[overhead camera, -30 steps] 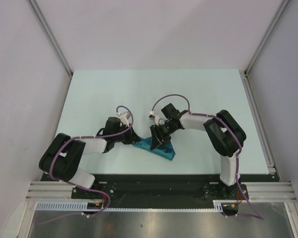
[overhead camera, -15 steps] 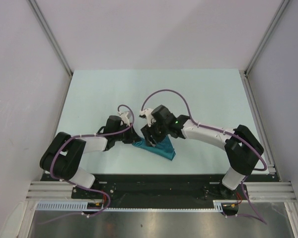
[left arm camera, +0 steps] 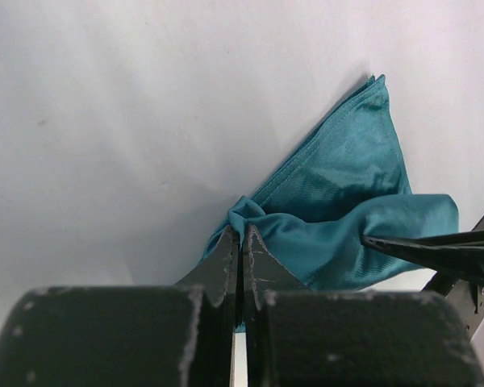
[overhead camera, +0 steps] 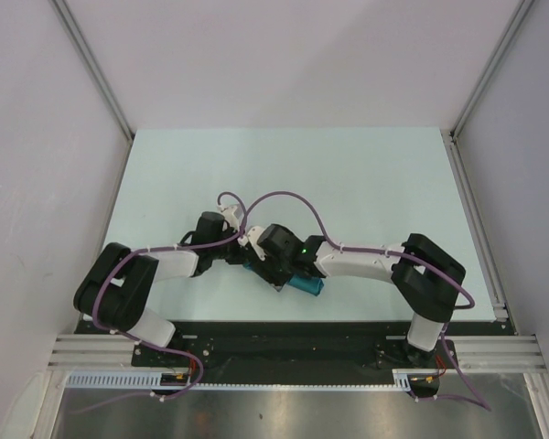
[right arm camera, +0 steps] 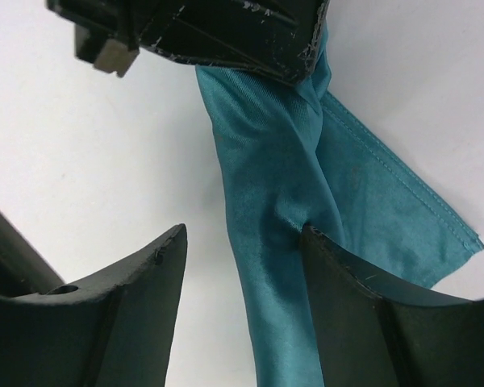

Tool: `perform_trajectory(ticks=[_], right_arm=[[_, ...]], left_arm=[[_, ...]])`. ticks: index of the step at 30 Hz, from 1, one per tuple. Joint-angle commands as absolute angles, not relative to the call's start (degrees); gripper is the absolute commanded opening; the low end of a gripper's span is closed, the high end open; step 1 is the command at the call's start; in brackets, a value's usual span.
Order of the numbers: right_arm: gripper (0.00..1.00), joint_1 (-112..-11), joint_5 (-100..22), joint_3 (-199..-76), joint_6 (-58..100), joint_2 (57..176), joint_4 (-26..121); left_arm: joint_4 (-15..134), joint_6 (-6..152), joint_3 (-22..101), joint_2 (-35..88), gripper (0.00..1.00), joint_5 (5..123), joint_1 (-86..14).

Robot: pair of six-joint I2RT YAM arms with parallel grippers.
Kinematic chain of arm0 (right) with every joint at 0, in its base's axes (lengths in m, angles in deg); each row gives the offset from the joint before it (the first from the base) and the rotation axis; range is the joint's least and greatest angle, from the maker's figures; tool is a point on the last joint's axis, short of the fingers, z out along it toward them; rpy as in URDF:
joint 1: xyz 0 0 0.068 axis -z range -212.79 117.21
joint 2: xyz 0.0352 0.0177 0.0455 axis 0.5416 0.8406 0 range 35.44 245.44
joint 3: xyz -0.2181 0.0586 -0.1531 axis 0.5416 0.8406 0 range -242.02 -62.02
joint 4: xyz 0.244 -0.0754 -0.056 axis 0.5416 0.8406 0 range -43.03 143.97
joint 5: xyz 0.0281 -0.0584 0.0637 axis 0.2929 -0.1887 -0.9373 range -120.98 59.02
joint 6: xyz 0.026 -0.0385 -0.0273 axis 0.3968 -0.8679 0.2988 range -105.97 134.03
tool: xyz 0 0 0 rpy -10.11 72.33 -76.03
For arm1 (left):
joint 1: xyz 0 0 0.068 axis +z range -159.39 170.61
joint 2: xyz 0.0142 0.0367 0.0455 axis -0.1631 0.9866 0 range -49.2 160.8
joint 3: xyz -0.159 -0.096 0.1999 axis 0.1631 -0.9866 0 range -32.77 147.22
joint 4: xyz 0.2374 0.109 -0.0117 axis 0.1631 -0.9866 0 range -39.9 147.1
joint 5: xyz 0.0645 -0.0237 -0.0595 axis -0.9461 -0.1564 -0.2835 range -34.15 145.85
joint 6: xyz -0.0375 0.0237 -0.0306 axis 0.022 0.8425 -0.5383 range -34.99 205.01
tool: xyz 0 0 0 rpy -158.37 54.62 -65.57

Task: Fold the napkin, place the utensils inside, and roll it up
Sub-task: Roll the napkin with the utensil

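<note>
Napkin (left arm camera: 347,201) bunched, clamped at its 10 o'clock end in left gripper (left arm camera: 242,235); right gripper (right arm camera: 244,235) spread apart, straddling fold.

Desk (overhead camera: 348,174): pale greenish-white top, flat and matte; a faint speck shows in the left wrist view.
Back panel (overhead camera: 293,55): plain white, upright behind the desk.
Side panels: white, one on the left (overhead camera: 37,137), one on the right (overhead camera: 531,165).
Corner posts (overhead camera: 91,64): bare aluminium, slanting in toward the desk's far corners.
Base plate (overhead camera: 293,338): black, along the desk's near edge.
Steel sheet (overhead camera: 293,416): brushed metal, nearest the camera.
</note>
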State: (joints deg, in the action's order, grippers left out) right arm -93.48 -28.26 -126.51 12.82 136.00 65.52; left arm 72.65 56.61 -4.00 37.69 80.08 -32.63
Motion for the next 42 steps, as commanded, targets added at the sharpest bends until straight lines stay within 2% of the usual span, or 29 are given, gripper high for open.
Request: perform_trajectory(ticks=[1, 11, 14, 15, 16, 17, 18, 20, 21, 24, 28, 37, 42], right_arm=[[0.62, -93.4, -26.3, -125.0, 11.7, 138.2, 62.9], [0.58, -89.5, -32.5, -123.5, 13.3, 141.5, 62.4], [0.54, -88.8, -34.4, -123.1, 13.8, 143.0, 63.3], [0.50, -88.5, -34.8, -122.9, 13.8, 143.3, 63.6], [0.47, -88.3, -36.1, -122.8, 13.8, 143.5, 63.7], [0.40, -88.2, -37.0, -122.4, 15.1, 143.5, 63.8], [0.37, -87.6, -38.1, -122.1, 15.4, 143.4, 63.8], [0.28, -86.8, -41.8, -121.1, 16.7, 142.8, 63.6], [0.26, -86.1, -43.0, -120.7, 17.1, 142.1, 63.4], [0.23, -84.0, -50.8, -119.0, 18.5, 141.4, 62.5], [0.23, -81.1, -59.4, -117.9, 19.7, 142.4, 61.5], [0.22, -75.6, -72.6, -118.8, 21.6, 146.8, 59.5], [0.22, -73.0, -78.8, -119.9, 21.8, 150.0, 59.4]], left_arm=[[67.8, 58.6, -3.5, 39.0, 0.00, 78.8, -33.6], [67.9, 57.9, -1.6, 37.8, 0.01, 80.4, -33.6], [67.8, 57.2, -0.2, 36.8, 0.06, 80.3, -33.6], [67.3, 57.0, 0.7, 36.6, 0.09, 80.1, -33.6], [66.9, 56.9, 1.2, 36.1, 0.20, 79.9, -33.6], [66.2, 56.7, 1.7, 35.2, 0.26, 78.3, -33.6], [64.8, 56.4, 2.5, 34.4, 0.40, 77.2, -33.6], [63.6, 56.4, 3.3, 32.0, 0.52, 74.2, -33.1], [63.1, 56.1, 3.3, 31.3, 0.63, 73.0, -32.9], [61.8, 55.2, 2.3, 27.7, 0.73, 69.6, -31.7], [62.9, 54.7, -0.8, 22.7, 0.76, 66.8, -30.9], [72.1, 54.8, -9.9, 16.1, 0.76, 76.2, -31.4], [77.7, 54.9, -12.2, 17.0, 0.75, 78.7, -31.8]])
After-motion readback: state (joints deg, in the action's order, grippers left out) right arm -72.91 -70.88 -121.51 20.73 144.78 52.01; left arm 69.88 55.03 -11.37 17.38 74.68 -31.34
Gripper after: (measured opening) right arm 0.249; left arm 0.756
